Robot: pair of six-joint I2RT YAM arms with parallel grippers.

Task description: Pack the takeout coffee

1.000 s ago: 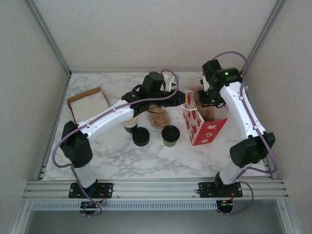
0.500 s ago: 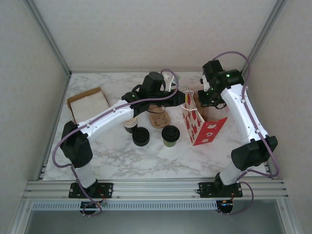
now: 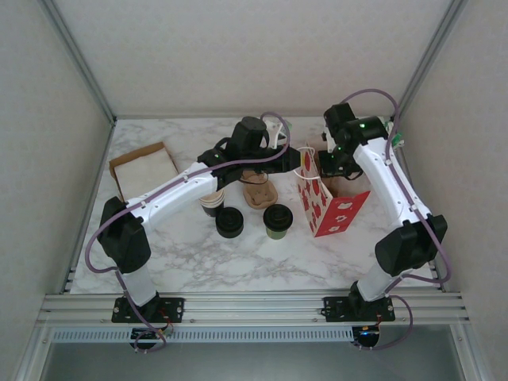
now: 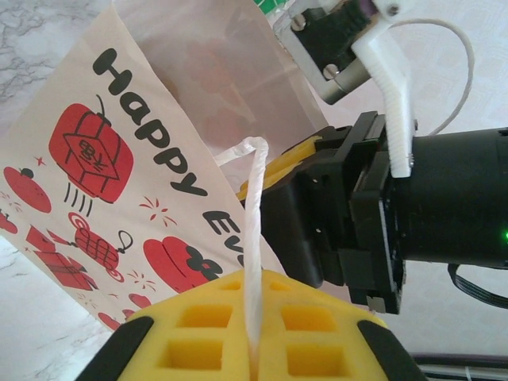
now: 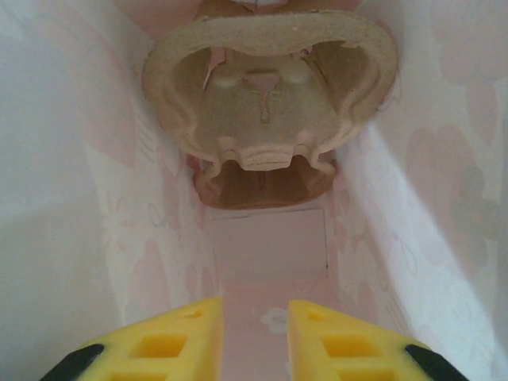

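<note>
A white marble-patterned table [image 3: 182,262] sits inside pale walls and an aluminium frame, with both arms bolted at its near edge. Towards the right stands an upright paper gift bag printed with red motifs and black lettering [image 3: 337,210].

The left gripper [image 3: 300,161] reaches across to the bag's left upper edge. In the left wrist view its yellow fingers [image 4: 198,325] are pressed together on the white twisted-paper cord handle [image 4: 254,198], which runs up from between them to the printed side of the bag [image 4: 119,159].

The right gripper [image 3: 337,163] dips into the bag's open mouth from above. The right wrist view looks down between the bag's pale inner walls [image 5: 63,198], where a beige moulded-pulp cup carrier [image 5: 270,95] stands on edge deep inside. The right gripper's [image 5: 254,329] yellow fingers are a narrow gap apart, with nothing between them and clear of the carrier.

The small dark olive-green paper cup with a round black plastic lid [image 3: 278,220] stands upright on the marble outside the bag, just beside its left face and apart from both grippers. A black round lid [image 3: 229,223] lies near it on the left. A stack of cream-insided paper cups [image 3: 211,203] sits partly under the left arm, and a brown pulp tray [image 3: 258,193] rests behind the cup. A flat brown cardboard box [image 3: 143,169] lies at the far left.
</note>
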